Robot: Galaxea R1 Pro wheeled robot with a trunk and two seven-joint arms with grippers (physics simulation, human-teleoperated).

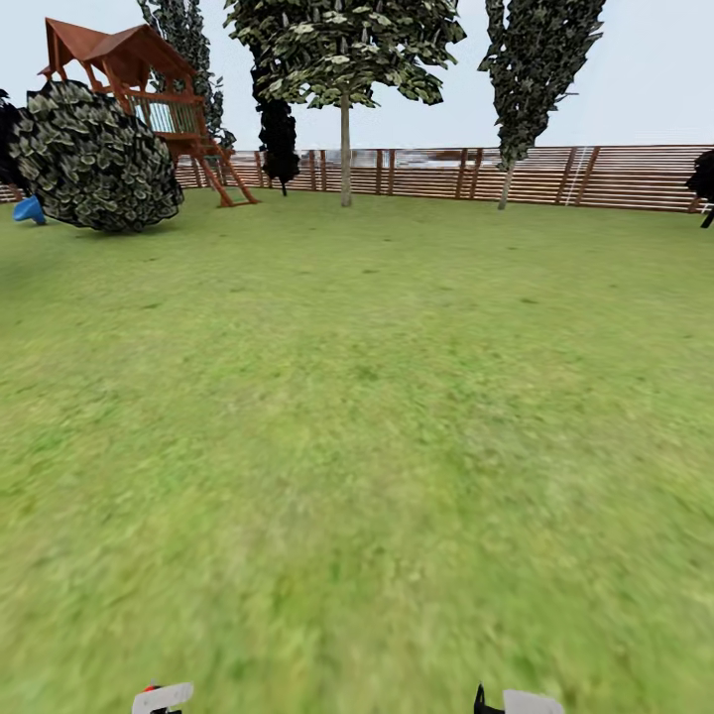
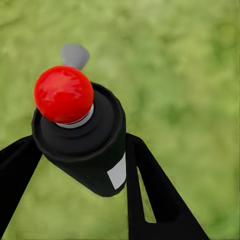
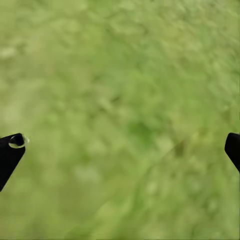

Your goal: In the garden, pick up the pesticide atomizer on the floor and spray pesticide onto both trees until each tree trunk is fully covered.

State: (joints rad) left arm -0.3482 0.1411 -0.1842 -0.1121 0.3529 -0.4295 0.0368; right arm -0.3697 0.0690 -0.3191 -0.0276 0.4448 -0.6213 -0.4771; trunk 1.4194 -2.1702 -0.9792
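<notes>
Carrying the pesticide atomizer (image 2: 82, 137) across the garden lawn (image 1: 357, 446) is the step in hand, judged from the open grass ahead. The left gripper (image 2: 75, 160) is pinching the atomizer's black body between its two fingers (image 2: 150, 195), red tip pointing away from the wrist over blurred grass. The right gripper (image 3: 120, 150) is spread wide and holds nothing.

In the head view, a pale-trunked tree (image 1: 345, 149) stands far off in front of the wooden fence (image 1: 555, 177), with a second tree (image 1: 508, 178) well apart to its right. A round bush (image 1: 94, 159) and a play tower (image 1: 149, 99) lie to the left.

Procedure, as advised:
- Drive toward the nearer trunk and stop close enough for mist to reach it.
- Keep the pinch firm so that the can does not slip.
- Aim the red tip at the trunk before spraying.

No mist is visible yet; both trunks appear untreated.
</notes>
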